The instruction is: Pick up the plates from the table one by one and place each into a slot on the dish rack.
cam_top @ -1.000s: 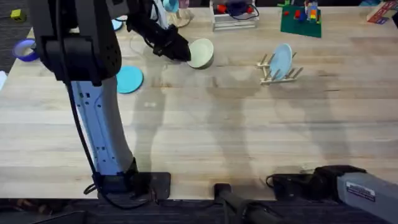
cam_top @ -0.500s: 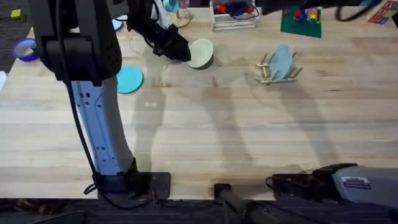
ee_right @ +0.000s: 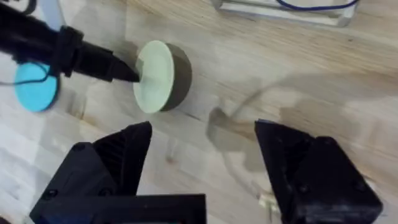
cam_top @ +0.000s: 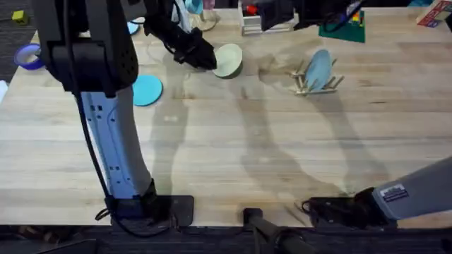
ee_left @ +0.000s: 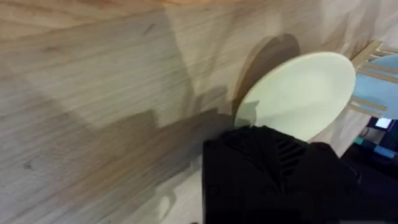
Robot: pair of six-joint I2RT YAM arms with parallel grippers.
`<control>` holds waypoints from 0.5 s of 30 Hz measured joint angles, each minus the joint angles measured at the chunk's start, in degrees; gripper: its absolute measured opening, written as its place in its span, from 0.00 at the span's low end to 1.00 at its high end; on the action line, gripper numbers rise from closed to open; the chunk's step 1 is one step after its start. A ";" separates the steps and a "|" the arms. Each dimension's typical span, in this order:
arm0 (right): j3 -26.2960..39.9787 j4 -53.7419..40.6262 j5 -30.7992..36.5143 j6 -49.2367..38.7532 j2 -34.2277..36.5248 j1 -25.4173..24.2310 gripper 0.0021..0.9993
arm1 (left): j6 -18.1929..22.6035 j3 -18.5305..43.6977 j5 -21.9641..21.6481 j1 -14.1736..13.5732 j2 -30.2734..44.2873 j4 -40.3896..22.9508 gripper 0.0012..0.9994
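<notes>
The round cream plate stands tilted off the pale plank wooden table, its near edge clamped by the left gripper, whose black fingers are clenched on it. A flat turquoise plate lies on the table just beside the left arm. To the right, well apart, the small wooden dowel dish rack holds a pale blue plate upright. The right gripper hangs above the table between the cream plate and the rack, fingers spread wide and holding nothing.

Black-jointed left arm with pale blue link, black cable.
</notes>
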 joint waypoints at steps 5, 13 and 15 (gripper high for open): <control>0.00 4.44 -0.75 2.75 4.08 0.00 1.00 | 0.00 0.00 -0.02 0.00 0.00 0.00 0.04; 0.00 10.25 -3.88 7.07 9.25 0.05 1.00 | 0.00 0.00 -0.04 0.00 0.00 0.00 0.04; 0.00 11.32 -4.24 8.51 10.72 0.15 1.00 | 0.00 0.00 -0.07 0.00 0.00 0.00 0.04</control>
